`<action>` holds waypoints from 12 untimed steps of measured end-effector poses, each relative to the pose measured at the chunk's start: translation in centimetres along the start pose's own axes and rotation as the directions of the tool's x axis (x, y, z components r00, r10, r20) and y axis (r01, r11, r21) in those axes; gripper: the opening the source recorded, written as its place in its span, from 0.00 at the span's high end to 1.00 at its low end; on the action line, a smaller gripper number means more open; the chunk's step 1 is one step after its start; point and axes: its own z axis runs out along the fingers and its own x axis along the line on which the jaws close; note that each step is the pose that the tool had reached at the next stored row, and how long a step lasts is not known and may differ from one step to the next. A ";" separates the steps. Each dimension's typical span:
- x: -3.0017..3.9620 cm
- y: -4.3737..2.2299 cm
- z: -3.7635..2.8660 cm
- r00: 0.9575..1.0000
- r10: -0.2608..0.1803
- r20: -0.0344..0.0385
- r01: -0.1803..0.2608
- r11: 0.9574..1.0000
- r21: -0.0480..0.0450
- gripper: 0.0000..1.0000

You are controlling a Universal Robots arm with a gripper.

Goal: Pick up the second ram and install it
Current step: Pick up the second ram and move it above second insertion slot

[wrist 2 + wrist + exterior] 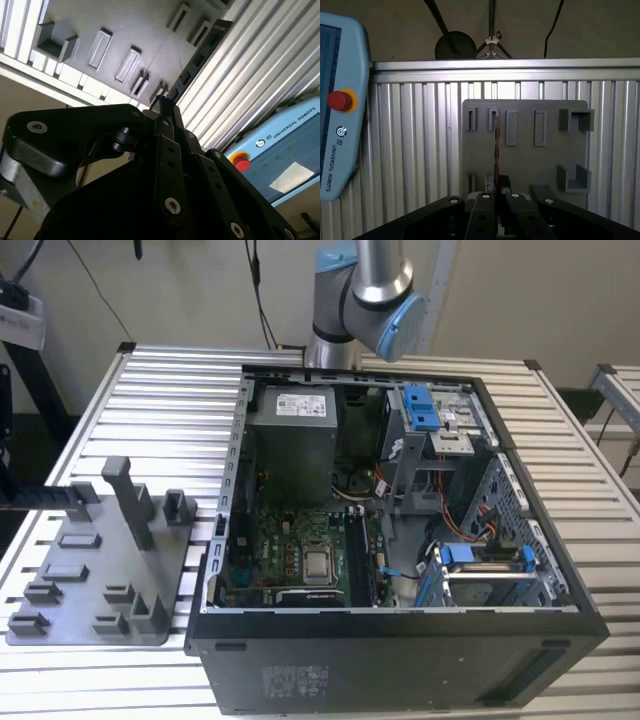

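Note:
The second ram (496, 150) shows edge-on in the first wrist view as a thin strip sticking out from between my fingers. My gripper (496, 192) is shut on it, low over the grey fixture tray (525, 160). In the second wrist view the black fingers meet at a narrow tip, and the gripper (162, 106) hangs over the same tray (125, 30). In the exterior view the tray (90, 580) lies at the left of the slatted table. Beside it stands the open computer case (400, 625), with the motherboard (300, 560) at its floor. The arm's base (365, 290) is behind the case.
A blue teach pendant (340, 110) with a red stop button lies beside the tray on the slatted table (420, 150). Inside the case are a power supply (290, 440), drive cages with blue latches (425, 410) and loose cables (470, 530). Upright posts (125, 495) rise from the tray.

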 end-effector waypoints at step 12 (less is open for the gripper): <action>0.05 0.02 -1.63 1.000 0.001 0.000 -0.001 1.000 0.000 0.86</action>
